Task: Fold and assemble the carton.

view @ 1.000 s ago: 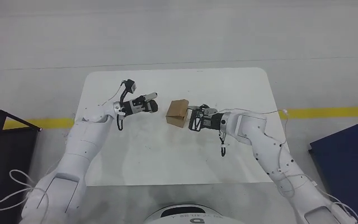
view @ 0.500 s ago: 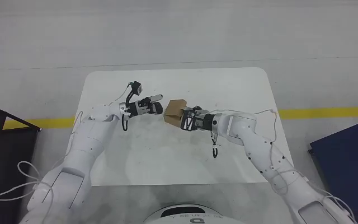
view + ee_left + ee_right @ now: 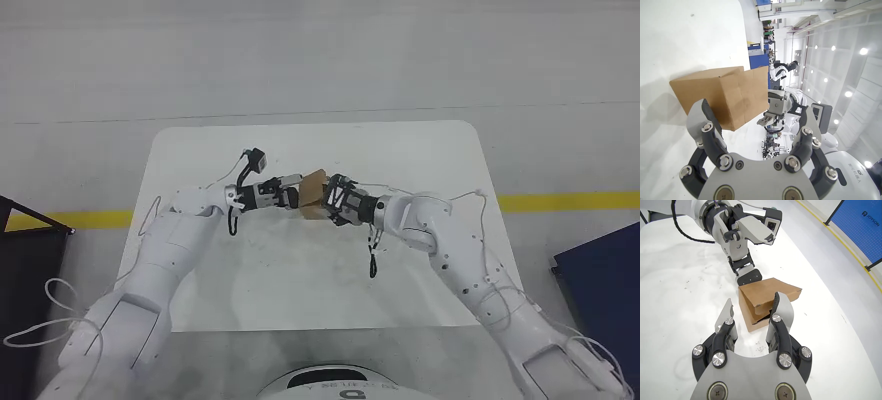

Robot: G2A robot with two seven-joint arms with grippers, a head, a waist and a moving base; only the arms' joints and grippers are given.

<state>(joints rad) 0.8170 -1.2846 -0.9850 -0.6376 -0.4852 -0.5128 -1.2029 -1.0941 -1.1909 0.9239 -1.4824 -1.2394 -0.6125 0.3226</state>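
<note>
Right gripper first: jaws are apart, nothing clamped; one finger sits right on the half-folded end flaps of the carton, the other stands beside the box, clear of the cardboard; so that end of the box is loosely between them. Left gripper is spread wide too; in the right wrist view its lower pad touches the carton's far corner while the upper finger hangs well above it; looks to me like it's bracing the box, not holding it. The carton itself is on the white table, around the middle, sandwiched between the two grippers.

Progress-wise I'd call it roughly halfway; the body is already popped up into a proper box shape with square corners, so the erecting part looks done. What's left is the ends; the end facing the right gripper has flaps folded over but not flush, with a dark gap between them; one flap sticks straight out past the body in the left wrist view; whether the opposite end is closed, can't tell.
</note>
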